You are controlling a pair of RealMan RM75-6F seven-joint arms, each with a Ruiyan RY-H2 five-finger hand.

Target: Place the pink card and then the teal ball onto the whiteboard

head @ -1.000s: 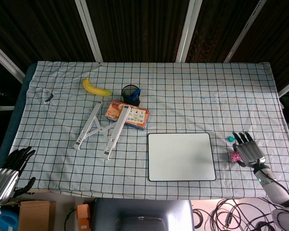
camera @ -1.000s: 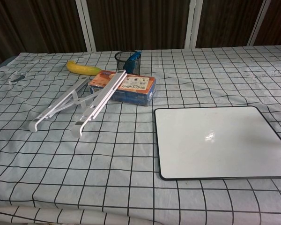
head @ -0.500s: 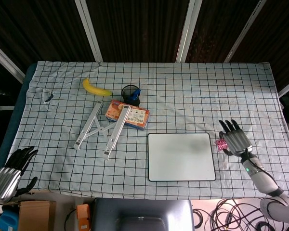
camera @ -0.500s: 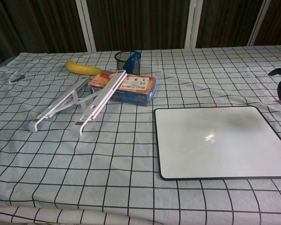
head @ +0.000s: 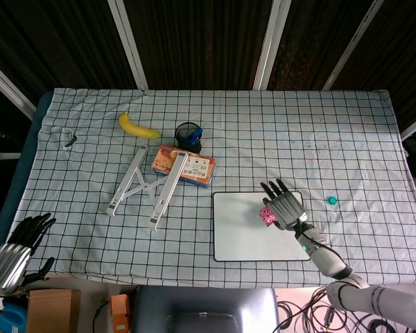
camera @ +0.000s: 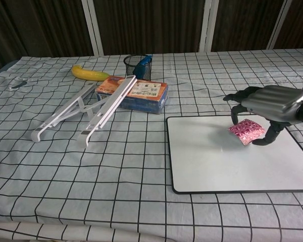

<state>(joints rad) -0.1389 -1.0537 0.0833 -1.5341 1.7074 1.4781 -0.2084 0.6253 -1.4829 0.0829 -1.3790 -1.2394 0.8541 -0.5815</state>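
Observation:
My right hand (head: 284, 202) (camera: 265, 108) hovers over the whiteboard (head: 239, 236) (camera: 207, 161), near its right half. It holds the pink card (head: 267, 215) (camera: 246, 131) pinched under its fingers, just above the board surface. The small teal ball (head: 331, 200) lies on the checked cloth to the right of the board, apart from the hand; the chest view does not show it. My left hand (head: 14, 246) hangs off the table's near-left corner, holding nothing, fingers loosely apart.
A white folding stand (head: 149, 184) (camera: 86, 113), an orange-and-blue box (head: 184, 165) (camera: 134, 94), a black mesh cup (head: 188, 137) (camera: 137, 66) and a banana (head: 139, 126) (camera: 90, 74) sit left of and behind the board. A small dark clip (head: 70, 139) lies far left.
My right hand has carried the pink card leftward from the cloth beside the board to above the board's right half. The teal ball, earlier beside the hand, now lies uncovered. Left hand barely moved.

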